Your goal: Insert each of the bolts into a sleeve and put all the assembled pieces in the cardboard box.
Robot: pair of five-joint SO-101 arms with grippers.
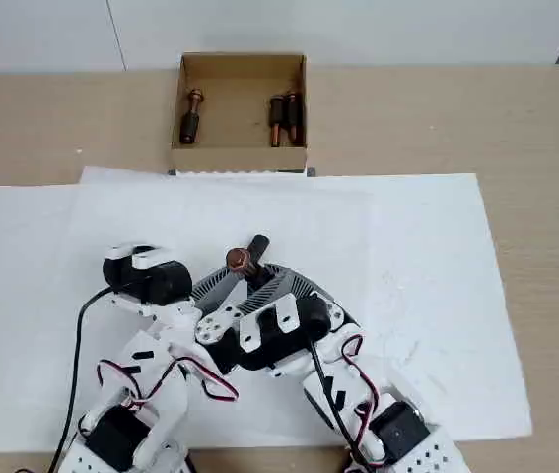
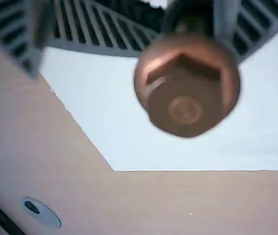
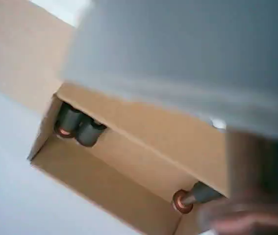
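R hand (image 1: 249,268) tight on bolt (image 2: 185,85): copper hex head w/ round flange, blk sleeve (image 1: 258,242) behind.

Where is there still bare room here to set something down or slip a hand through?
Inside the cardboard box, the middle of the floor is bare, between the single piece and the pair. The white paper is open between the box and the arms, and to their right. It is crowded where both arms meet at the held piece.
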